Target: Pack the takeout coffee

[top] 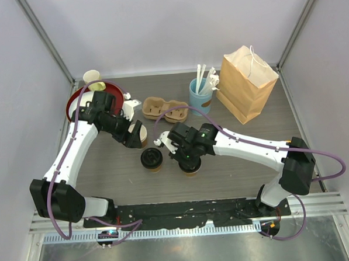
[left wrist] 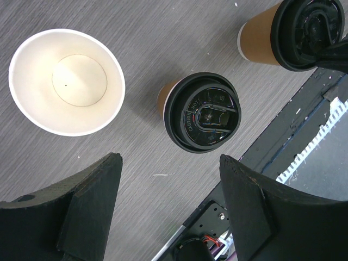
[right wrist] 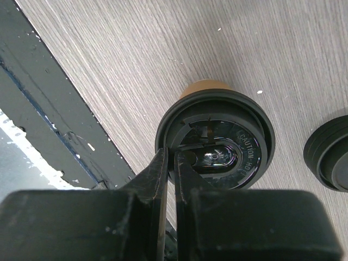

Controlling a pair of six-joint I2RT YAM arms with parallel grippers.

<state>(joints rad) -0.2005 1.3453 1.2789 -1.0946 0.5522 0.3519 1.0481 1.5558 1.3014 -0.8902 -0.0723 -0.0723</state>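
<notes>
Two lidded coffee cups (top: pixel 151 159) stand low in the overhead view on the grey wood-grain table (top: pixel 251 135). Right gripper (right wrist: pixel 170 157) sits pinched nearly closed over one lid's rim (whether it grips, I can't tell). Left gripper (left wrist: pixel 169 160) gapes wide and empty near a lidless cup (left wrist: pixel 66 81). Cardboard carrier (top: pixel 164 109) and paper bag (top: pixel 247 83) stand higher up.

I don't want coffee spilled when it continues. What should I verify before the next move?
1. The right end effector clear of the lidded cup: not ok, its shut fingertips sit over the lid's rim.
2. The left end effector open: ok.
3. The second lidded cup upright and capped: ok.
4. The lidless cup outside the left end effector's span: ok, off to one side.
5. The cup carrier slots free: ok, the two visible ones are empty.
6. The paper bag mouth open: cannot tell.
</notes>
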